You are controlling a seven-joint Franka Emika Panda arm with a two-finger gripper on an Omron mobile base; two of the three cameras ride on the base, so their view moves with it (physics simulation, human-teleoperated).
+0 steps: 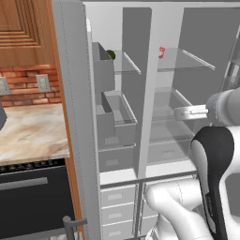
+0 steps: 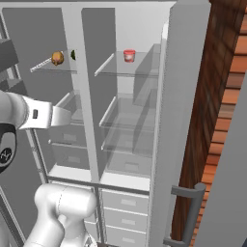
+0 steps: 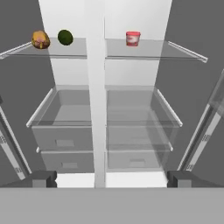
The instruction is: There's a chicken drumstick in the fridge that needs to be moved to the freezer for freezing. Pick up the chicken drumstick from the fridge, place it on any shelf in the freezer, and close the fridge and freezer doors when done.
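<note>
Inside the open refrigerator, the chicken drumstick [image 3: 40,40] is seen on the upper-left glass shelf [image 3: 65,49], a green ball [image 3: 65,37] beside it, a red-and-white cup [image 3: 133,38] further right, while the gripper [image 3: 111,178] is held spread wide, empty.

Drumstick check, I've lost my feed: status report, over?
Claw open, empty, facing the open fridge. Drumstick on the top left glass shelf, beside a green ball. Nothing blocking the path to it.
</note>
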